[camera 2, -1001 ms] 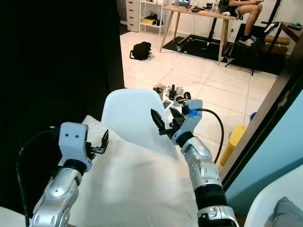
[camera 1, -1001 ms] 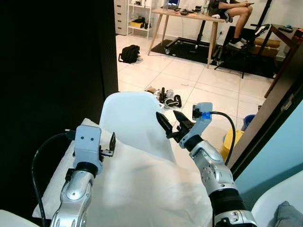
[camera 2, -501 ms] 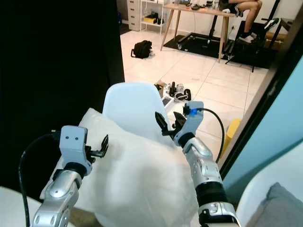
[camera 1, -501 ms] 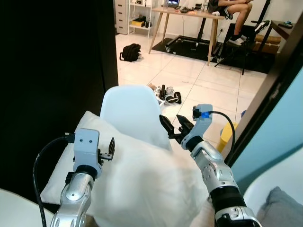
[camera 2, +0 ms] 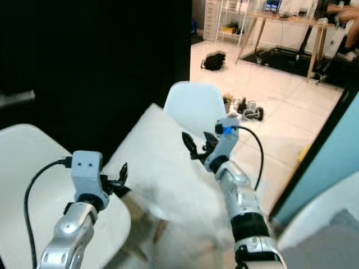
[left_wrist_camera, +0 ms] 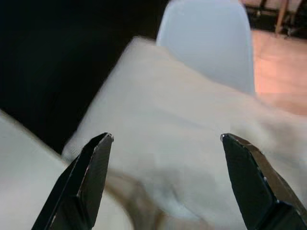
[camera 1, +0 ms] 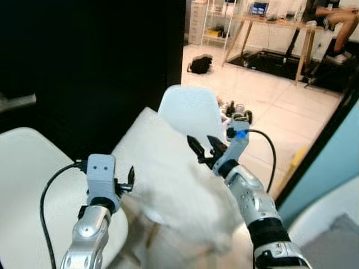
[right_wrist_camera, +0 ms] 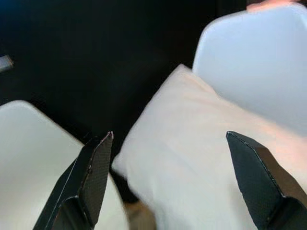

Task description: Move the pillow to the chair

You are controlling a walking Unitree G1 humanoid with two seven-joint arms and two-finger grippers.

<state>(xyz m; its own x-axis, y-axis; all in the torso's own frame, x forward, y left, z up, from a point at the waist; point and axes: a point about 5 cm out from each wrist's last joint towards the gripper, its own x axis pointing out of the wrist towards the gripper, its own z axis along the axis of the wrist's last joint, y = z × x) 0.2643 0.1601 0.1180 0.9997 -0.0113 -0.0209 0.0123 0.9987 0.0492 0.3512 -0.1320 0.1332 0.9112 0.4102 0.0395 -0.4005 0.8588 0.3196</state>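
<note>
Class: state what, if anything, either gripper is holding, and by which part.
Nothing is held. Left gripper and right gripper are both open, with the pillow lying beyond their fingers.

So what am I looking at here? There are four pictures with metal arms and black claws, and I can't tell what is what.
This is a walking robot with two silver arms. The two wide pictures come from cameras in its head, looking down. The two close pictures come from cameras on its wrists, looking out between black fingers. The left gripper and the right gripper are both open and hold nothing. Between them a white pillow lies on a white chair, against its backrest. A second white chair stands to the robot's left. Behind is a tiled floor with a black bag and a desk.
</note>
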